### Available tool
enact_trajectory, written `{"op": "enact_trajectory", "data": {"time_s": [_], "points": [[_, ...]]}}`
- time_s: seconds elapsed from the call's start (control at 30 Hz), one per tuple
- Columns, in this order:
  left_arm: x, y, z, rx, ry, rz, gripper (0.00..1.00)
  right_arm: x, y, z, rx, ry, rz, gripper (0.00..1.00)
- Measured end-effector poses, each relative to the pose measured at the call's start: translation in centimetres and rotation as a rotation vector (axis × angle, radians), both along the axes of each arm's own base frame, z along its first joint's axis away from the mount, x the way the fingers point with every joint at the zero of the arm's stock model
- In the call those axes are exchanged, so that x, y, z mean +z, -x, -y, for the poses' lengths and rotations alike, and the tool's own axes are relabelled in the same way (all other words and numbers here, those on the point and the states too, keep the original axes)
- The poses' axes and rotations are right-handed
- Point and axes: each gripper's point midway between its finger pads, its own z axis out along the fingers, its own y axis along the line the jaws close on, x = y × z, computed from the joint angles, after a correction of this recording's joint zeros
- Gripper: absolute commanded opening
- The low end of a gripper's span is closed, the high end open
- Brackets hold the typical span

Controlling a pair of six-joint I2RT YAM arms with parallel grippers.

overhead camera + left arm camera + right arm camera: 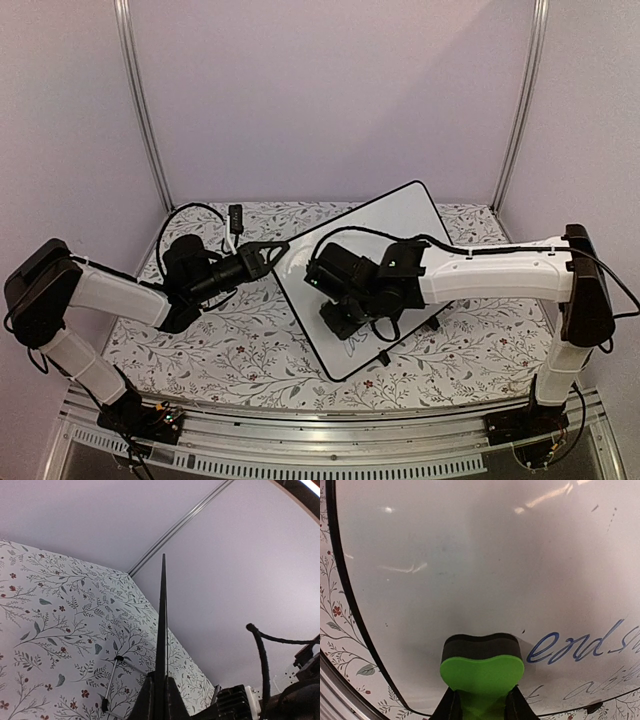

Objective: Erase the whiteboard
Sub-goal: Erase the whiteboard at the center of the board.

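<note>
The whiteboard [390, 225] lies tilted on the table, white with a thin black rim. In the right wrist view the whiteboard [470, 555] shows blue handwriting [575, 647] at the lower right and a smeared area at the left. My right gripper [481, 705] is shut on the green eraser [482, 672], whose dark felt presses on the board just left of the writing. My left gripper [161, 695] is shut on the board's left edge [162, 615], seen edge-on as a thin black line. In the top view the left gripper [272, 250] meets the board's left corner.
A floral cloth [220, 340] covers the table. A small black camera with a cable sits on my left gripper. A black clip foot [383, 357] sits at the board's near edge. Lilac walls and metal posts [140, 100] enclose the cell.
</note>
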Motion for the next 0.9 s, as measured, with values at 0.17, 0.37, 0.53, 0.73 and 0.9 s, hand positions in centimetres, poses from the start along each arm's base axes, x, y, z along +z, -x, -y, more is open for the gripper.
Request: {"op": "enact_trajectory", "data": {"time_s": [0.17, 0.37, 0.53, 0.73, 0.9], "points": [[0.1, 0.0, 0.0, -0.003, 0.001, 0.002, 0.00, -1.9, 2.0, 0.6, 0.023, 0.031, -0.045, 0.00], [0.2, 0.1, 0.1, -0.008, 0.004, 0.006, 0.00, -3.2, 3.2, 1.6, 0.016, 0.050, -0.086, 0.00], [0.3, 0.2, 0.1, -0.011, 0.006, 0.009, 0.00, -3.3, 3.2, 1.8, 0.008, 0.048, -0.089, 0.00], [0.4, 0.2, 0.2, -0.012, 0.008, 0.012, 0.00, -2.5, 2.2, 2.3, -0.015, 0.053, -0.083, 0.00], [0.3, 0.2, 0.1, -0.010, 0.008, 0.011, 0.00, -0.4, -0.5, 2.3, -0.052, 0.033, -0.034, 0.00]]}}
